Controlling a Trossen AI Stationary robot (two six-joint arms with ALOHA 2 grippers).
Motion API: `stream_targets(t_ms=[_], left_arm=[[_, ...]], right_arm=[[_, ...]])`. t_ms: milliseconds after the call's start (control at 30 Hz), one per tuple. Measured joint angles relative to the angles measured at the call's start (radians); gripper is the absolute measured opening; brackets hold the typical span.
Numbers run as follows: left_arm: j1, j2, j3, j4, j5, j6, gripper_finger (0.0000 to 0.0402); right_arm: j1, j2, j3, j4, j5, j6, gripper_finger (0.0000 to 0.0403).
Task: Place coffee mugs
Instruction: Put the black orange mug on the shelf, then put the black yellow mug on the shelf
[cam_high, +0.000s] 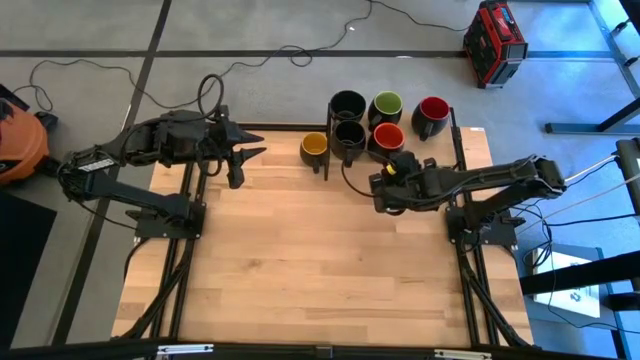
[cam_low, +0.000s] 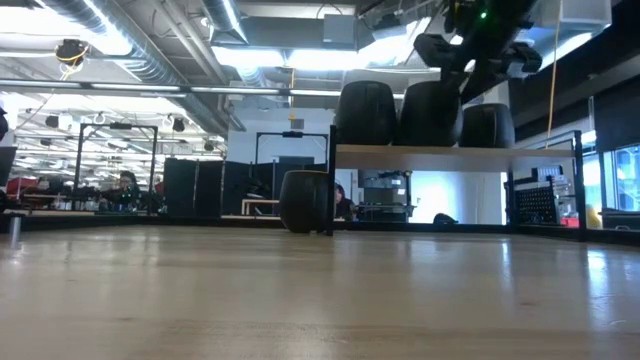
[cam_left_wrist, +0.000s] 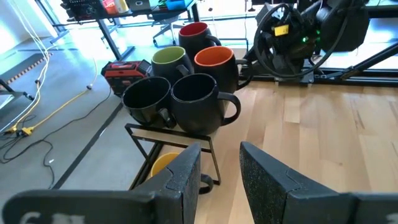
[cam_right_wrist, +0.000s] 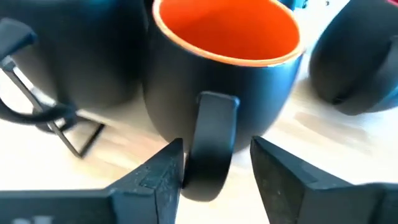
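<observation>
The orange-red mug (cam_right_wrist: 227, 74) stands upright, glossy dark outside; right gripper (cam_right_wrist: 214, 165) jaws spread around its handle; left gripper (cam_left_wrist: 217, 171) jaws apart, empty; pale wooden tabletop (cam_high: 320, 260), far edge; workshop behind.

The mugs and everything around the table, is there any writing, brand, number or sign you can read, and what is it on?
None can be read.
The coffee mugs: plain, no print showing.
The red case on the floor: no legible marking.
A yellow tag on the right arm: too small to read.
Pale marks at the left wrist picture's corner: cut off, unreadable.
</observation>
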Motion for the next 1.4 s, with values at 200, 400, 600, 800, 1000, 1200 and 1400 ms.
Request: stream_targets(t_ms=[200,400,600,800,1000,1200,1400], left_arm=[[0.0,0.003,0.0,0.0,0.0,-0.002,0.0105],[0.0,0.008,-0.001,0.0,0.0,-0.002,0.0105],[0.0,0.012,-0.001,0.0,-0.001,-0.005,0.0105],[0.005,0.061,-0.001,0.0,-0.009,-0.045,0.0128],[0.067,0.168,-0.001,-0.005,-0.01,-0.104,0.0177],[0.191,0.29,-0.001,-0.007,0.069,-0.158,0.0184],[0.339,0.404,-0.001,0.0,0.188,-0.251,0.0182]], right_arm=[[0.04,-0.035,0.086,-0.183,-0.074,0.011,0.0179],[0.058,-0.065,0.114,-0.191,-0.074,0.022,0.0179],[0.059,-0.069,0.124,-0.194,-0.081,0.021,0.0179],[0.059,-0.123,0.219,-0.208,-0.138,-0.046,0.018],[0.06,-0.204,0.246,-0.26,-0.255,-0.104,0.018],[0.116,-0.304,0.178,-0.297,-0.191,-0.152,0.018],[0.13,-0.38,0.117,-0.295,-0.155,-0.186,0.0179]])
